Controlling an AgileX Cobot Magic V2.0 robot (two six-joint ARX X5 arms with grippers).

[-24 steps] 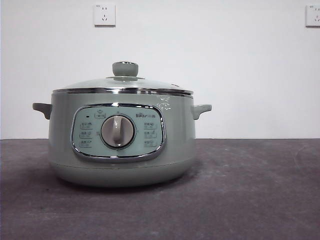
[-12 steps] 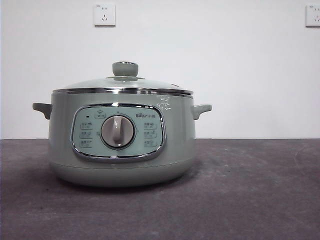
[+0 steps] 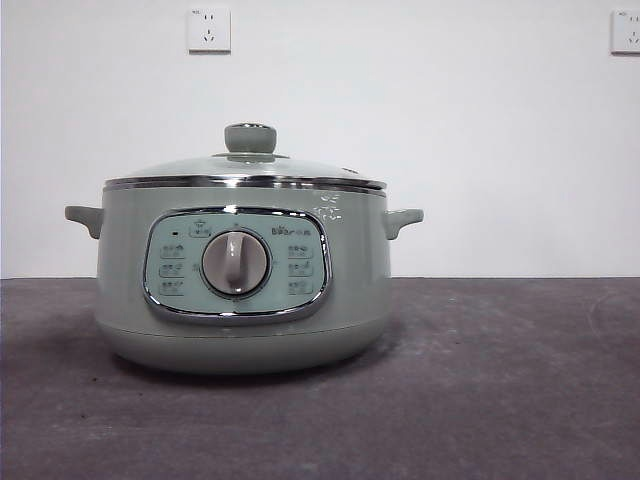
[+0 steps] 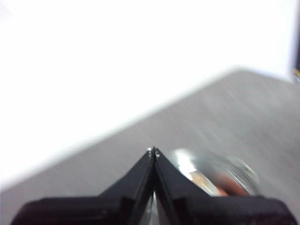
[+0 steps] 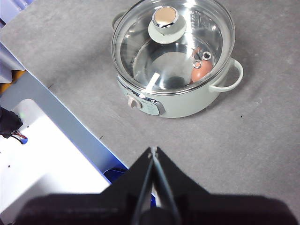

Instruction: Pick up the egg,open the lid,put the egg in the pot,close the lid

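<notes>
the small reddish-brown oval egg [image 5: 201,73] is lying inside the large round sage-green electric pot [image 3: 240,270], showing through the glass near the side handle [image 5: 228,77] that is sticking out of the pot's wall. the round, shallow-domed glass lid with a chrome rim [image 3: 245,175] is sitting closed on the pot, its sage-green knob [image 3: 250,137] standing upright at the centre. on the pot's front a chrome-framed control panel [image 3: 236,264] is facing the low camera, with a grey dial [image 3: 236,263] in its middle. the pot is standing on the dark grey counter [image 3: 500,380], and behind it a white wall is carrying two white sockets [image 3: 209,29].

the right hand [image 5: 153,151] is hanging high above the counter, well apart from the pot on the panel side, its two black jaws pressed together and holding nothing. the left hand [image 4: 153,151] is also pinched together and empty; its view is blurring, with the pot [image 4: 213,172] appearing just beyond the jaws as a shiny smear with a reddish patch.
</notes>
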